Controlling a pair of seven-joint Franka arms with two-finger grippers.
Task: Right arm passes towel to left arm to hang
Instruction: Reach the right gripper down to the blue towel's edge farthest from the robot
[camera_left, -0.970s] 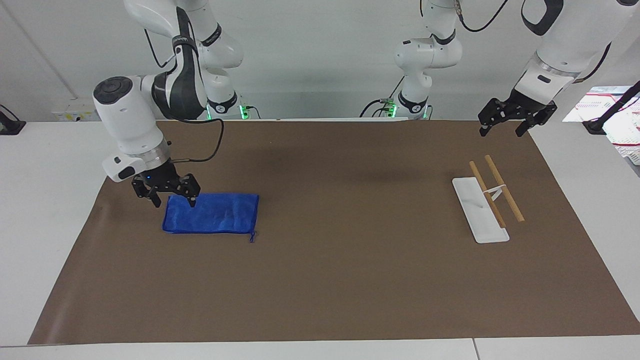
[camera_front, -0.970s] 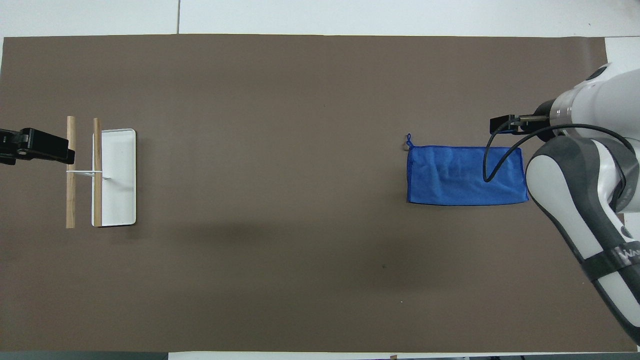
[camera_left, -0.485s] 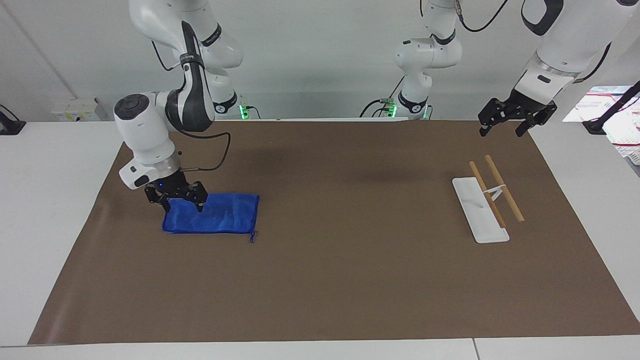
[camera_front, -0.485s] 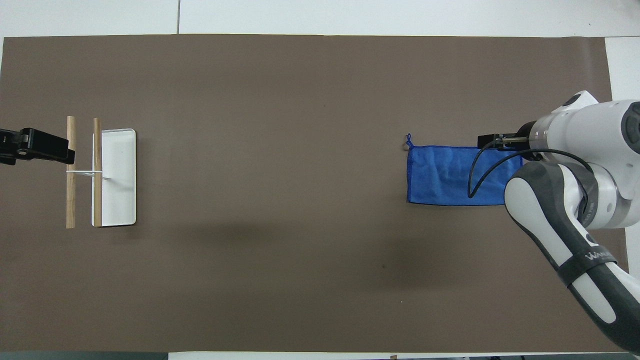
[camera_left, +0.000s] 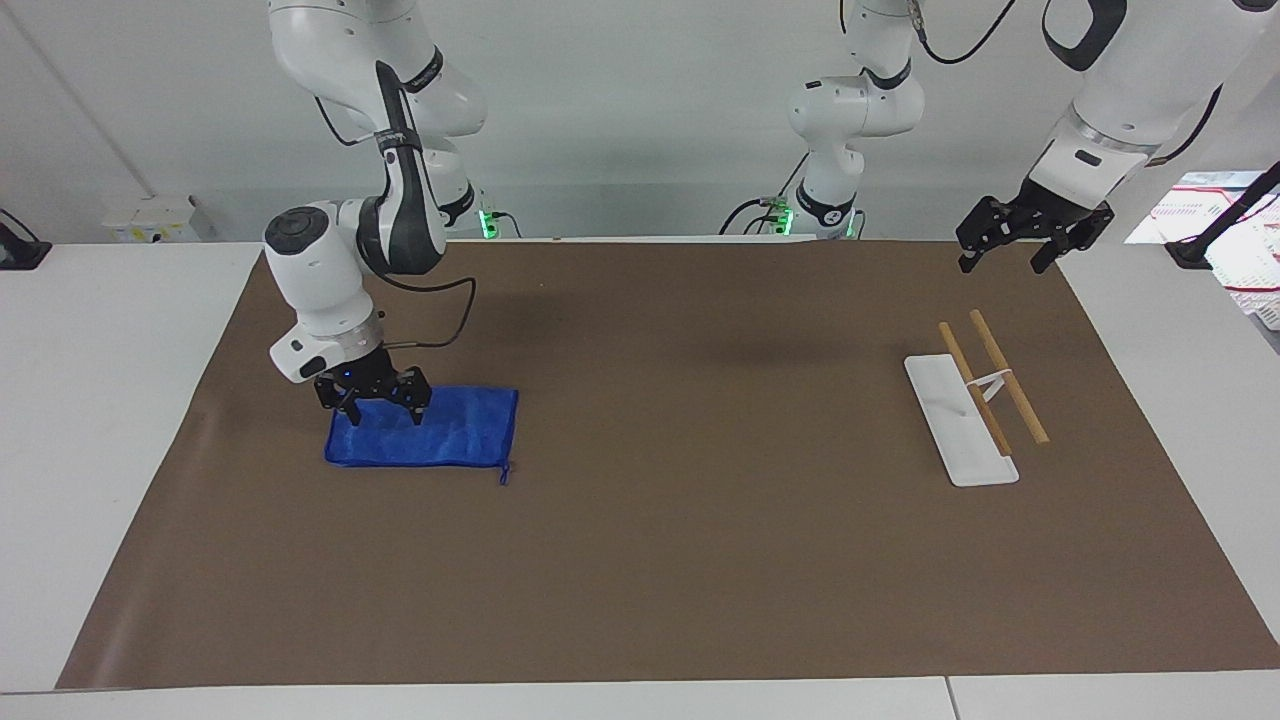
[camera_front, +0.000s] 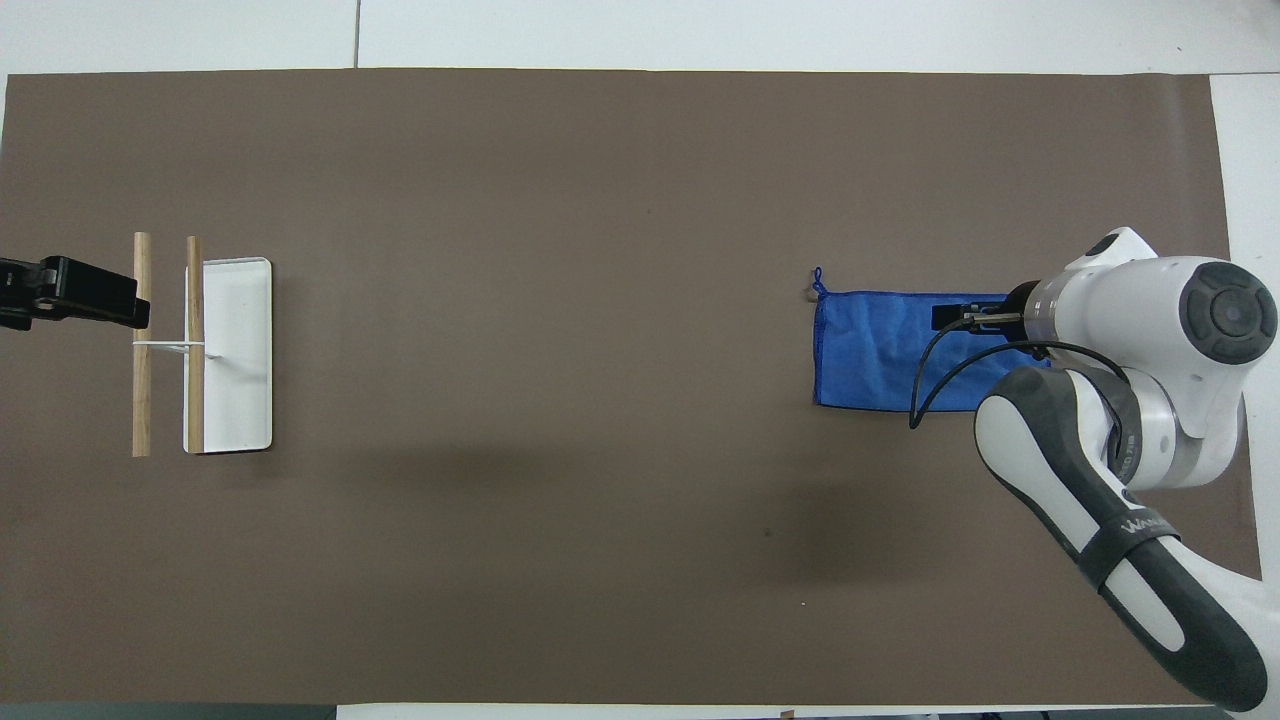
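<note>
One soft, light towel (camera_left: 425, 437) flat on table (camera_left: 700, 560); right hand (camera_left: 373, 404) spread above its end—pinch there. Left hand (camera_left: 1020, 245) unclenched, waiting.

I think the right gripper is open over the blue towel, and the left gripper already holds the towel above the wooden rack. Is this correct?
Not fully. The right gripper is indeed open over the towel, but the left gripper holds nothing: the facing view shows it open in the air, over the table's edge near the rack. The towel lies flat on the brown mat.
</note>
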